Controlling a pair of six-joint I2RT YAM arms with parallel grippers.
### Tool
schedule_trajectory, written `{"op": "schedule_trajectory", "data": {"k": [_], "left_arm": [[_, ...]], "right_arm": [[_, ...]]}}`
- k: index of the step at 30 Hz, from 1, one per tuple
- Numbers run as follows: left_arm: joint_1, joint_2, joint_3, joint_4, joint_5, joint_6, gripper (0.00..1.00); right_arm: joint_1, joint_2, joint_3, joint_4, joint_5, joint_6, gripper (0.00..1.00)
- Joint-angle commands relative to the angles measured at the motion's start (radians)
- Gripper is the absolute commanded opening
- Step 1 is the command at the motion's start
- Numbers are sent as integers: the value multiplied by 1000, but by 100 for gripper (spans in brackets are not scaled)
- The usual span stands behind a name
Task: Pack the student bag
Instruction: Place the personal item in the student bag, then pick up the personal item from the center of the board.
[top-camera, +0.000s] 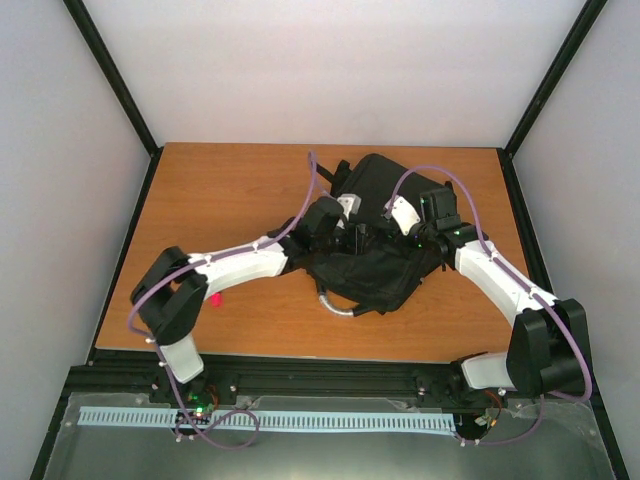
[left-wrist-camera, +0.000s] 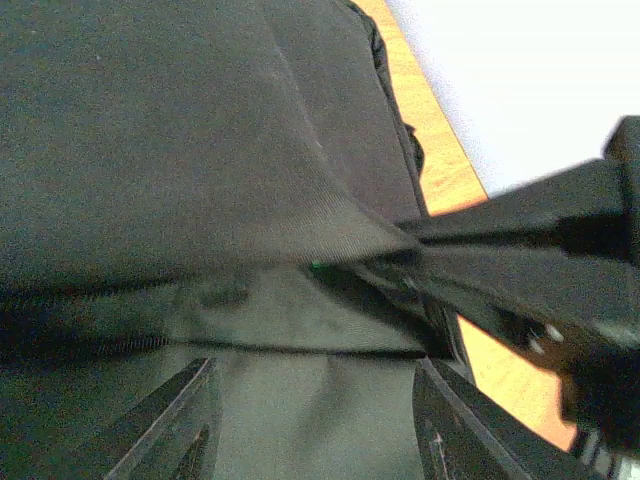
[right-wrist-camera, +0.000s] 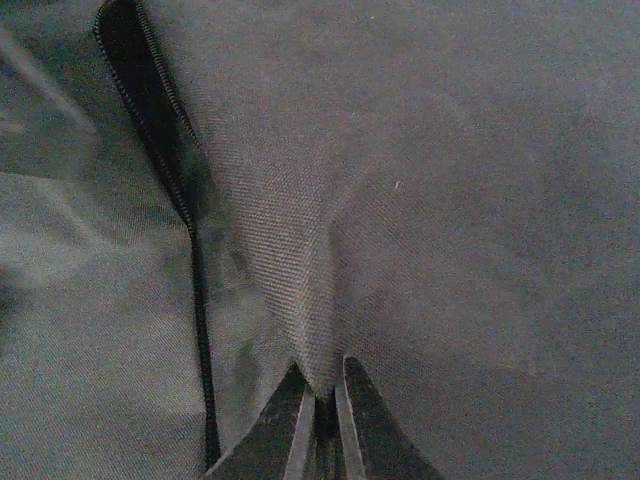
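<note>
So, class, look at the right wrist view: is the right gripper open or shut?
Shut. The right gripper pinches a raised fold of the student bag fabric between its closed tips.

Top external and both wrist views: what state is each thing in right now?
large black fabric backpack: lying on the brown wooden table, zip seemingly parted, one fabric fold pinched up.
left gripper: jaws open above the backpack, holding nothing.
right gripper: jaws shut on a fold of backpack fabric.
small pink object: lying on the table, outside the backpack.
</note>
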Motion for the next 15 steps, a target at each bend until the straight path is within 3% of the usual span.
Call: {"op": "schedule_trajectory", "data": {"k": [1,5,9,13,15], "left_arm": [[-5,-127,-75,-181,48,84,54],[-4,-297,-200,-301,-74,96,60],[12,-431,-252,-485,-291,76,80],[67,-528,-305,-674,-509,-4,87],[123,-563,-364,-726,-540,-49,89]], "right_arm": [[-4,-5,2,7,-37,3,3],[-6,-2,3,6,-39,0,3],[-6,7,5,0,-53,-1,4],[-7,20,11,-7,-70,2,4],[-7,22,13,-10,-70,1,4]]}}
